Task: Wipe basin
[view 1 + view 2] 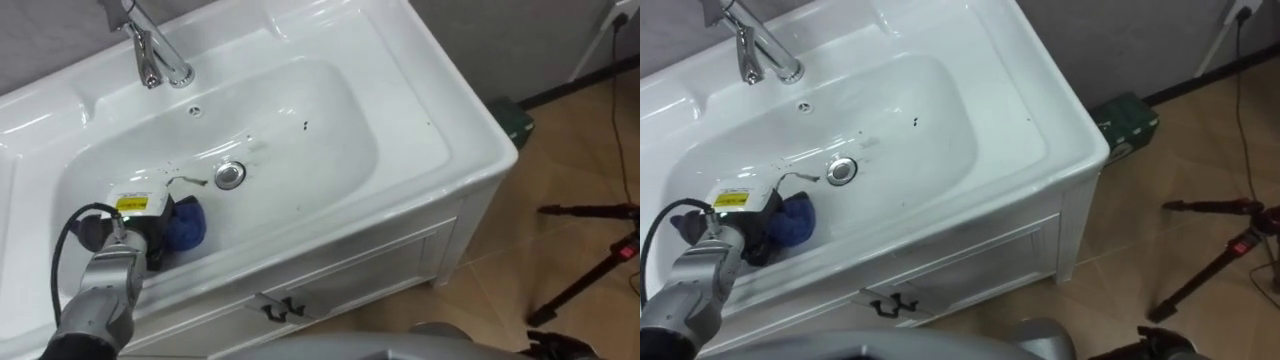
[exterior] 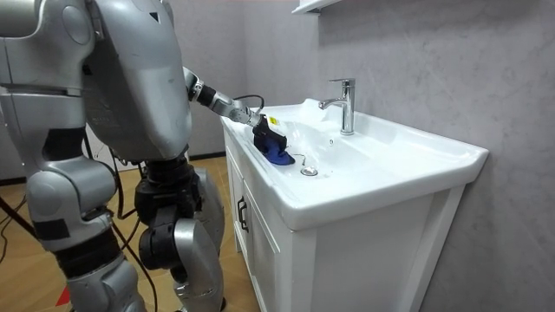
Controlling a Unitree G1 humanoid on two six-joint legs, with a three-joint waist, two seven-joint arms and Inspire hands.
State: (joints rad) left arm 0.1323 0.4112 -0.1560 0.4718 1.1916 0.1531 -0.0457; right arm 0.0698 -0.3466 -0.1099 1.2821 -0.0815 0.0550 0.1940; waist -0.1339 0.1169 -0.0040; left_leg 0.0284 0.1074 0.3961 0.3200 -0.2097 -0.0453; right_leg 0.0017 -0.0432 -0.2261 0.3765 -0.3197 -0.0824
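Observation:
The white basin (image 1: 440,130) has a chrome tap (image 1: 150,50) at its back and a round metal drain (image 1: 230,174) in the bowl. A blue cloth (image 1: 188,225) lies bunched against the bowl's front left wall, left of the drain. My left hand (image 1: 152,232), dark with a yellow label on its back, is down in the bowl with its fingers curled into the cloth. In the room view the same hand (image 2: 263,130) presses the cloth (image 2: 277,154) just inside the near rim. A few dark specks (image 1: 305,126) dot the bowl to the right of the drain.
Below the basin is a white cabinet with dark door handles (image 1: 280,308). A green box (image 1: 512,115) sits on the wooden floor at the basin's right end. Black tripod legs (image 1: 590,250) spread across the floor further right. I stand close against the cabinet front.

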